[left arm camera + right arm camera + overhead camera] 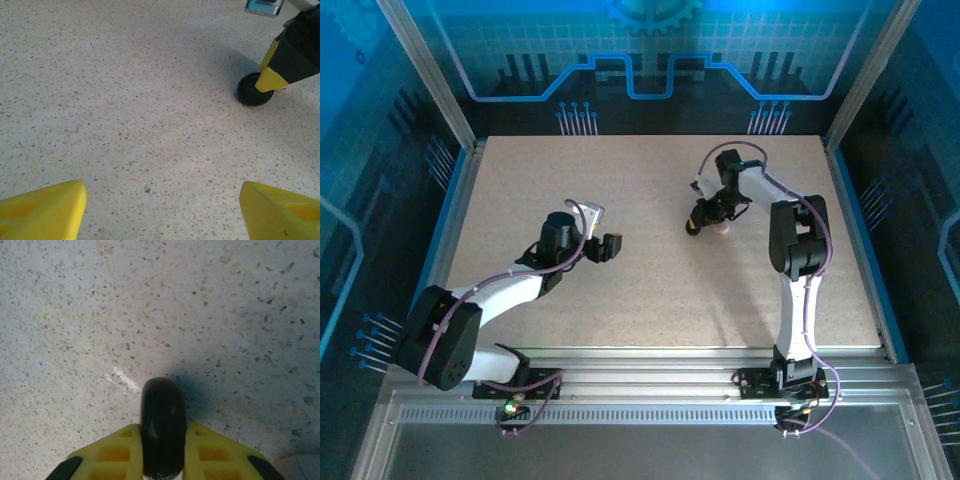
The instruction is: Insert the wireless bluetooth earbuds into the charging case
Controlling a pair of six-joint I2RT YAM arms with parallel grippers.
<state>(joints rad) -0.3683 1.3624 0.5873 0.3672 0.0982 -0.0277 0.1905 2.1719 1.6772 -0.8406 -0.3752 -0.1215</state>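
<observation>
The charging case (162,420), a round black puck, stands on its edge between the yellow fingers of my right gripper (162,450), which is shut on it. In the left wrist view the case (252,92) touches the table under a yellow fingertip (270,80). From above, my right gripper (696,220) is right of the table's centre with the case (691,228) at its tip. My left gripper (612,247) hovers open to the left of it, its yellow fingers (45,210) wide apart over bare table. The earbuds are out of view.
The speckled beige table (650,300) lies inside a blue-walled enclosure with metal posts. A small pale object (725,228) lies just right of the right gripper, its grey edge (300,467) showing in the right wrist view's bottom corner.
</observation>
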